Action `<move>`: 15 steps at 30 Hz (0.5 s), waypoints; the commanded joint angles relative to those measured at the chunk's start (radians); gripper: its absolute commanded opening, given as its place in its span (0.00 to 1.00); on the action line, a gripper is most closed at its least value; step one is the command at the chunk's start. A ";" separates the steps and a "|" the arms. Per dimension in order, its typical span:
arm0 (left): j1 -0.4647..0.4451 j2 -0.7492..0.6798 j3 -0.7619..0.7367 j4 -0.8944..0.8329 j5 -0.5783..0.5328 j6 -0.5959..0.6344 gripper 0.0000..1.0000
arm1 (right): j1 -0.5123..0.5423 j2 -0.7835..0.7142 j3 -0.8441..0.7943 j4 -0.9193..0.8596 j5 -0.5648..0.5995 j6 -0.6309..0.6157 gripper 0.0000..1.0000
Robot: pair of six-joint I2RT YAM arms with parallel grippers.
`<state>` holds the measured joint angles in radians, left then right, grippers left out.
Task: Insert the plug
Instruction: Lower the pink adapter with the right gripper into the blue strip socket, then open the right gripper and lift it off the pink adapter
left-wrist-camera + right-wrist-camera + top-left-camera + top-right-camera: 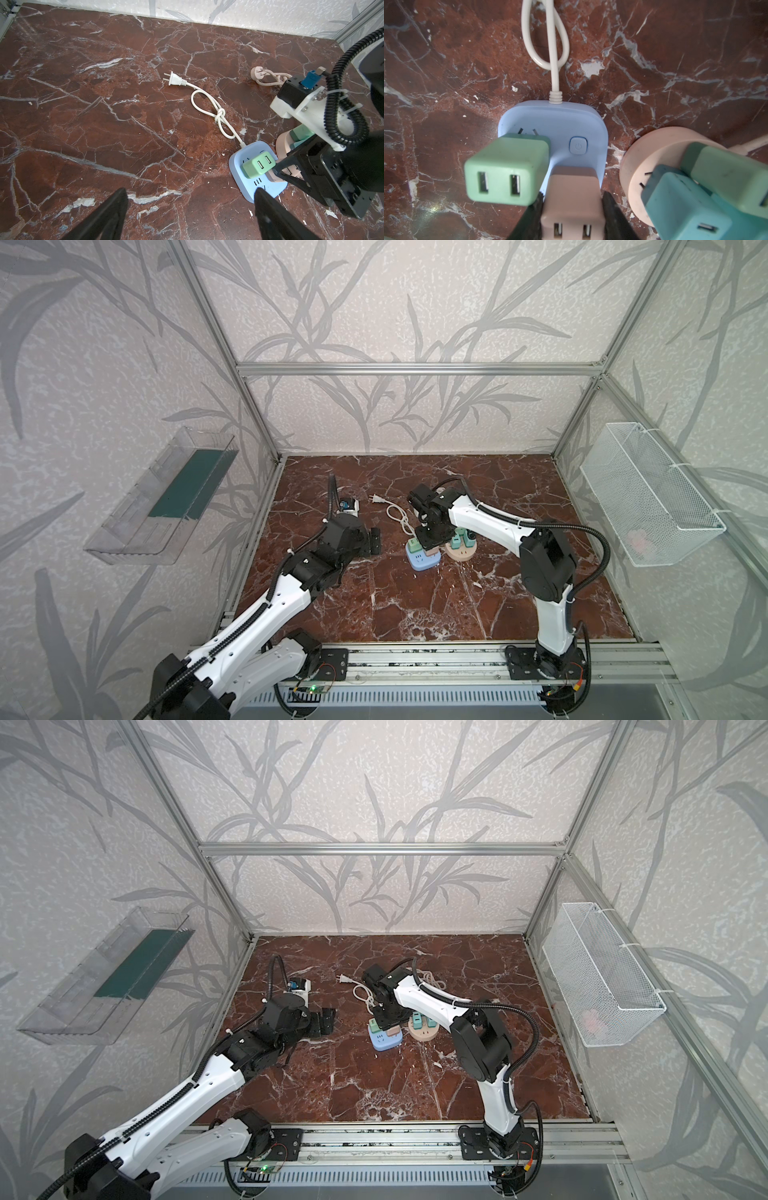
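A: Where's the pink plug [571, 187]?
B: Pinched in the right end effector [573, 200], over the blue socket block [556, 118], just beside the green adapter [506, 168].
A: Risk?
B: Left end effector [190, 198] hangs spread, bracing nothing; the block may skid on the worktop [446, 62], or the pins may miss

So both arms, left arm [266, 605] and right arm [486, 518], are glossy white shells with chunky black joints [544, 564]. Ribbed black conduit [353, 48] snakes along each one, cinched with white zip ties [340, 92]. Black bolted base plates [332, 664] at the bottom, and the fingers [108, 214] are matte black wedges.
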<state>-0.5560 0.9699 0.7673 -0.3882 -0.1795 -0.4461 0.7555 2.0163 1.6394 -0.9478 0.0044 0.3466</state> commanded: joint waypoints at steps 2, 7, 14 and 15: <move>0.001 -0.014 -0.007 0.002 -0.027 -0.015 0.94 | 0.007 0.030 -0.030 -0.051 0.045 0.023 0.00; 0.002 -0.009 0.000 0.002 -0.035 -0.013 0.95 | 0.000 -0.041 0.036 -0.070 0.079 0.035 0.24; 0.001 -0.004 0.010 0.011 -0.047 -0.006 0.96 | -0.005 -0.109 0.078 -0.027 0.071 0.062 0.61; 0.002 -0.001 0.012 0.011 -0.048 -0.006 0.97 | -0.005 -0.115 0.078 -0.016 0.062 0.065 0.65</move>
<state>-0.5560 0.9703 0.7673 -0.3874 -0.2001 -0.4454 0.7532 1.9720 1.6791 -0.9710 0.0662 0.3912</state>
